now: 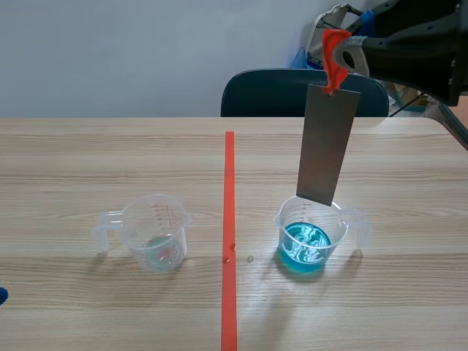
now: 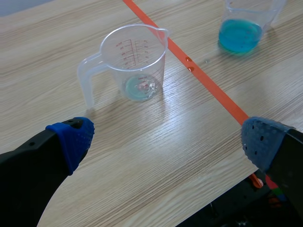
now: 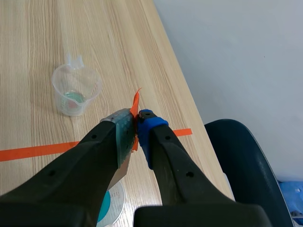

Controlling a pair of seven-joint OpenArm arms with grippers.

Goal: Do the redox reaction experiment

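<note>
The desk is pale wood-grain, smooth and matt. The nearly empty cup and the blue-filled cup are clear glossy plastic. The strip looks like dull grey metal.

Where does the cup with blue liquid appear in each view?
Scene view: the cup with blue liquid stands right of the tape line, below the metal strip.
Left wrist view: the cup is far ahead of the left gripper, beyond the tape line.
Right wrist view: a sliver shows under the right gripper.
Shared landmark: the tape line.
</note>
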